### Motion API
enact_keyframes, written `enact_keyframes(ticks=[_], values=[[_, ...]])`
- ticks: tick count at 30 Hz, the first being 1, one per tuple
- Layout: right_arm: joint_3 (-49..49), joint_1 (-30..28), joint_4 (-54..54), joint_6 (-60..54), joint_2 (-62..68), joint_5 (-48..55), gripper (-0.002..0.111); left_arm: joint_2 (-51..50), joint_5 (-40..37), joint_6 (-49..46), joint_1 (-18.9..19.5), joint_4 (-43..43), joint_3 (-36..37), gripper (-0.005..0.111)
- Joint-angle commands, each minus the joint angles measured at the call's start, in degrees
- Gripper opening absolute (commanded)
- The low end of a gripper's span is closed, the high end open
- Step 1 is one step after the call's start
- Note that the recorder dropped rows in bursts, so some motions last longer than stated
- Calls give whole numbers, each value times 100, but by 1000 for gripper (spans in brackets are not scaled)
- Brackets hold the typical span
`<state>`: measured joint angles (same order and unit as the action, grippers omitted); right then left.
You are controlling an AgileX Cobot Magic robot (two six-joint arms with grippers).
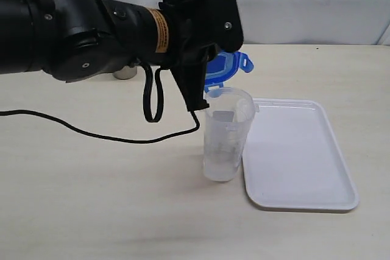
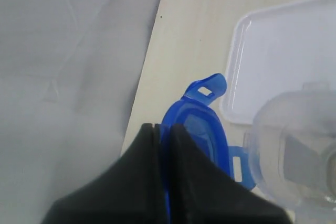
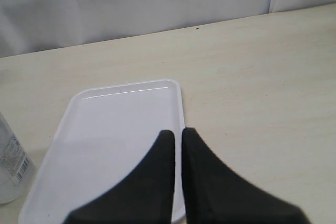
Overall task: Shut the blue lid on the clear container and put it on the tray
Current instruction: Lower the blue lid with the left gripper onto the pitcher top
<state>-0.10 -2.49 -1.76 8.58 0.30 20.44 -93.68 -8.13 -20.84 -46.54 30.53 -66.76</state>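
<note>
Blue lid (image 1: 228, 65) pinched in left hand (image 2: 164, 129), right hand (image 3: 177, 132) closed empty, beige tabletop (image 1: 91, 199), white cloth backdrop (image 1: 304, 4)

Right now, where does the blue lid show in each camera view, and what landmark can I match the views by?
Exterior view: the blue lid peeks out at upper centre, just above the rim of the clear container.
Left wrist view: lower middle, clamped in the left gripper.
Right wrist view: not in it.
Shared landmark: the tray, white, also in the left wrist and right wrist views.
</note>
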Motion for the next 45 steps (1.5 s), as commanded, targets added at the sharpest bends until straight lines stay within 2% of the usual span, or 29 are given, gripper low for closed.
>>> enact_keyframes(ticks=[1,3,5,7,8,9,13,17,20,24,27,30,32,41,45], values=[[10,-5,2,8,-30,-23,5,54,-760,2123,-17,2543,34,0],[10,-5,2,8,-30,-23,5,54,-1616,4259,-83,4380,34,0],[10,-5,2,8,-30,-23,5,43,-3141,6173,-223,6137,64,0],[10,-5,2,8,-30,-23,5,43,-4256,6954,-377,6942,138,0],[10,-5,2,8,-30,-23,5,55,-4493,6870,-477,6942,139,0],[10,-5,2,8,-30,-23,5,82,-4400,6665,-555,6942,139,0],[10,-5,2,8,-30,-23,5,172,-3565,5965,-1024,6942,296,0],[10,-5,2,8,-30,-23,5,161,-2543,5967,-1467,6942,338,0],[10,-5,2,8,-30,-23,5,161,-2009,5953,-1636,6942,338,0],[10,-5,2,8,-30,-23,5,161,-1927,5762,-1784,6942,338,0],[10,-5,2,8,-30,-23,5,161,-2158,5502,-1849,6942,338,0],[10,-5,2,8,-30,-23,5,153,-2749,5545,-1832,6942,338,0],[10,-5,2,8,-30,-23,5,104,-2929,5545,-1666,6942,326,0],[10,-5,2,8,-30,-23,5,-567,-2750,5884,-955,6942,314,0],[10,-5,2,8,-30,-23,5,-807,-2746,6152,-849,6942,263,0]])
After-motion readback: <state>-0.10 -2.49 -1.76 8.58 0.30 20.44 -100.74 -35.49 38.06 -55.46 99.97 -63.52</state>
